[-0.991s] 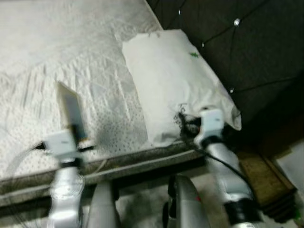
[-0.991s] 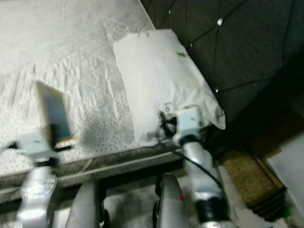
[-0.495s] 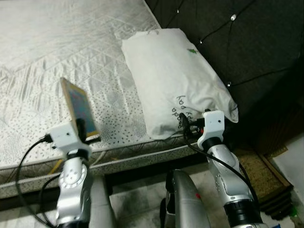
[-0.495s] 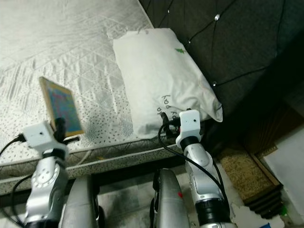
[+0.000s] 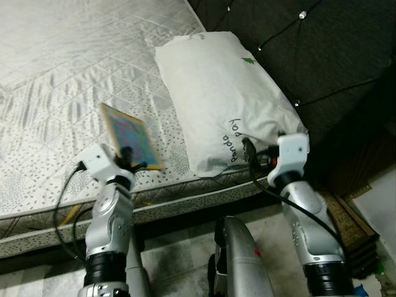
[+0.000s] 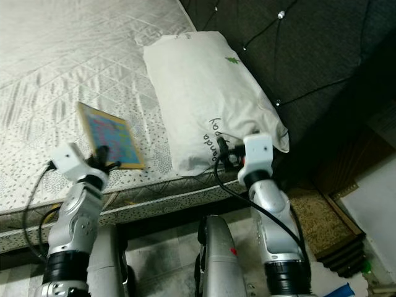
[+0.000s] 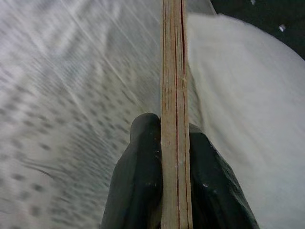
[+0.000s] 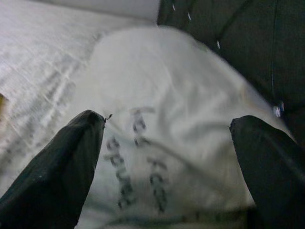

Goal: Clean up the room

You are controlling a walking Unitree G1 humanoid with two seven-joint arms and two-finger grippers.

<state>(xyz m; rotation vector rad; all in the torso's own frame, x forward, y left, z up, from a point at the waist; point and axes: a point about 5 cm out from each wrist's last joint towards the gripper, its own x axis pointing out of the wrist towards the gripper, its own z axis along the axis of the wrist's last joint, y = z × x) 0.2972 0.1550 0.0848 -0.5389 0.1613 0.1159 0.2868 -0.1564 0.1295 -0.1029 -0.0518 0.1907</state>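
We stand at the edge of the white quilted mattress (image 5: 55,80), with our left gripper (image 7: 174,157) clamped on a thin wooden-edged board with a colourful printed face (image 5: 130,135), both black fingers (image 7: 138,176) pressed flat against its two sides. The board is lifted clear of the bed, tilted, held above the mattress a little in from the near edge, just beside the white pillow with dark lettering (image 5: 223,93). Our right gripper (image 8: 167,157) has its fingers spread wide and holds nothing; it points at the pillow's near end, close to the printed words, by the dark tufted headboard (image 5: 322,55). As we judge it, the tidying is partly under way: the board is picked up but not yet put anywhere, and no place for it is in sight. The pillow lies at the head of the bed, roughly in place, though a little askew. What remains, we think, is stowing the board and perhaps straightening the pillow.
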